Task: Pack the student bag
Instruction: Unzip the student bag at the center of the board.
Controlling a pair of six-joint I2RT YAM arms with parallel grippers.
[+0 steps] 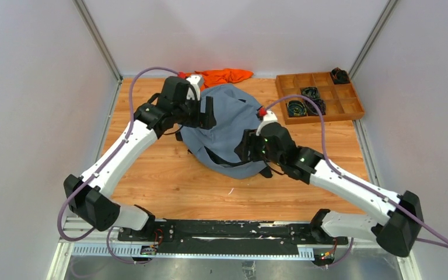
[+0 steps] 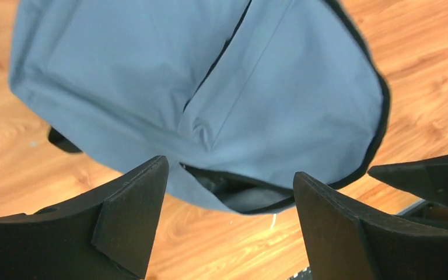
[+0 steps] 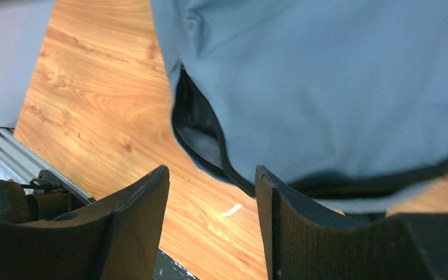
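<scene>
Orange-brown wood-grain counter (image 1: pixel 169 186) between pale walls (image 1: pixel 29 87). My left arm (image 1: pixel 122 151) stretches far forward, the left claw (image 1: pixel 208 112) released, empty, at the left flank of the soft grey-blue fabric backpack (image 1: pixel 230 125) lying mid-counter. My right arm (image 1: pixel 350 181) reaches inward, the right claw (image 1: pixel 246 146) likewise spread over the backpack's near edge.

Crumpled orange cloth (image 1: pixel 224 76) sits just beyond the left gripper (image 1: pixel 207 112); wooden divided tray (image 1: pixel 332 118) of dark coiled cables (image 1: pixel 303 107) is off beyond the right gripper (image 1: pixel 242 149).

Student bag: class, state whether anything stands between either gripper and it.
Nothing visible does. The left gripper and right gripper, jaws open, hang close over the student bag; only air lies between.
</scene>
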